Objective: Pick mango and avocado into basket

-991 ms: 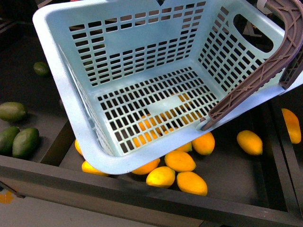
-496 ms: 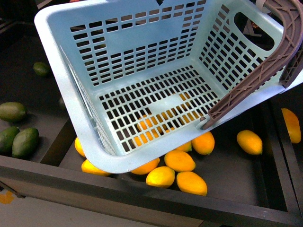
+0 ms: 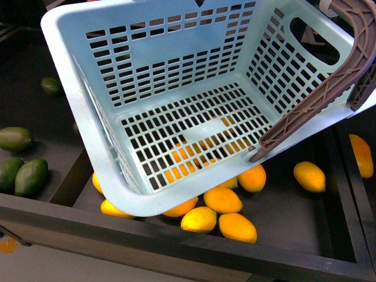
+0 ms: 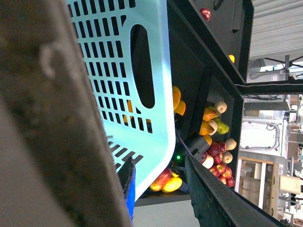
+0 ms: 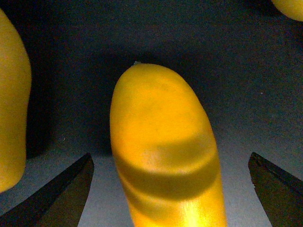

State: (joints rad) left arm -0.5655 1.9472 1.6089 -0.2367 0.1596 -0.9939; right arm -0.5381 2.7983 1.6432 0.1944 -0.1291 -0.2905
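currently the right gripper (image 5: 170,161) hangs over one mango (image 5: 161,142), jaws wide open, a dark fingertip (image 5: 71,189) on either side of the fruit. nothing is gripped and no contact is visible. the mango lies flat on the dark bin floor (image 5: 189,42) with its long axis running between the fingers, so a close would land across its narrow width; judged to be the reason for this alignment. a neighbouring mango (image 5: 9,104) sits near one finger with a strip of floor between them: room to descend, not much spare. the right arm is not visible in the front view, so cannot tell which fruit of the mango pile (image 3: 200,219) is the target. the basket (image 3: 88,135) is empty, raised off the shelf and tipped, mouth toward the camera, over the near mangoes; several show through its floor slots. judged purpose: it puts the open mouth right above the pick site, so the carry is short. the grey-brown handle (image 3: 329,88) crosses the right rim. the left wrist view shows the basket wall (image 4: 156,71) close by and a blurred brown mass in the foreground, probably that handle. the left gripper's two dark fingers are visible at the bottom, standing apart at the basket rim. the avocados (image 3: 30,176) lie in the left compartment, well apart from the mangoes, none picked. next: lower and close. risk: smooth rounded skin may slip if gripped near the taper.
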